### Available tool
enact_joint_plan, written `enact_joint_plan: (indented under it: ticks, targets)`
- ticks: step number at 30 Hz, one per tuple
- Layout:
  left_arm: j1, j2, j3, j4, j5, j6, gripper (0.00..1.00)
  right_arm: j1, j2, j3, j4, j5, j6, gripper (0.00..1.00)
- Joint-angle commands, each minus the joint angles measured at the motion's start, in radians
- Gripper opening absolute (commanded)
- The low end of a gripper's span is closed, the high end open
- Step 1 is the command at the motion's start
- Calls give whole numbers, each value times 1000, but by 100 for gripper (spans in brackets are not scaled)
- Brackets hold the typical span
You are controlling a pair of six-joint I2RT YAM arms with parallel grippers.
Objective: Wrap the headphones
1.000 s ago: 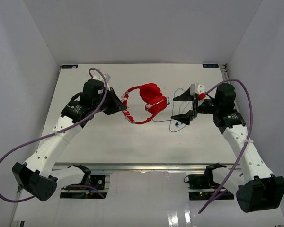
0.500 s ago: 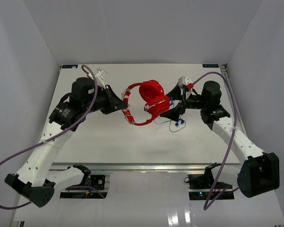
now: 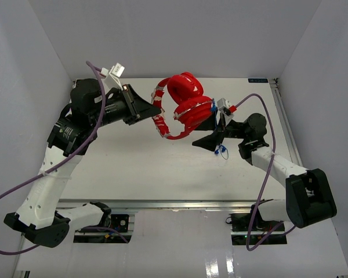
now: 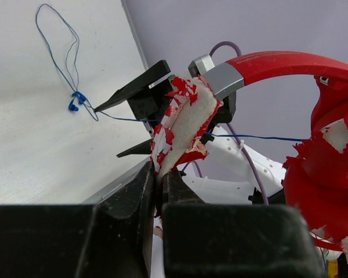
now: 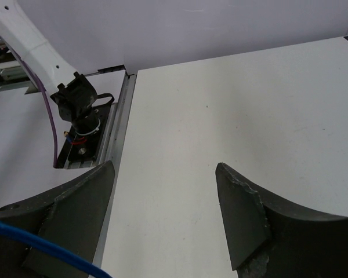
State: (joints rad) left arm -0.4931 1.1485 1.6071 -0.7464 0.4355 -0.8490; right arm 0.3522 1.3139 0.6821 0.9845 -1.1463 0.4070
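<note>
The red headphones (image 3: pixel 185 107) hang in the air above the middle of the table. My left gripper (image 3: pixel 156 111) is shut on their red-and-white headband (image 4: pixel 185 121), seen close in the left wrist view with a red cup (image 4: pixel 325 174) at the right. My right gripper (image 3: pixel 205 132) is open and empty just right of and below the cups. The thin blue cable runs down from the cups to a loop on the table (image 4: pixel 55 52), with its blue tips (image 3: pixel 220 152) below the right gripper. A stretch of cable (image 5: pixel 40 249) crosses beside the right gripper (image 5: pixel 163 168).
The white table (image 3: pixel 133 168) has grey walls on three sides. A metal rail (image 3: pixel 174 204) runs along its near edge. The left arm's base and mount (image 5: pixel 81 113) show beyond that edge in the right wrist view. Purple robot cables (image 3: pixel 267 174) hang from both arms.
My left gripper has lifted the headphones higher and toward the back. My right arm has swung left and low, bringing its open gripper under the cups.
</note>
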Motion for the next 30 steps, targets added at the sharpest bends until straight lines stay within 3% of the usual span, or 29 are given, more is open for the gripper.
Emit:
enact_joint_plan:
  ticks: [1,7,15,23,30]
  targets:
    - [-2,-7,62,73,17,-58,0,7,-13,-25,112,-17,7,69]
    - [-2,-16,70,114,-22,-90,0,5,-68,-59,11,12,-72,57]
    - [-4,-10,80,124,-57,-98,0,5,-139,-62,-169,14,-199,53]
    - [-2,-23,80,80,-81,-70,0,-19,-175,23,-447,39,-395,65]
    - [-2,-46,47,66,-73,-58,0,-33,-148,108,-616,42,-557,66]
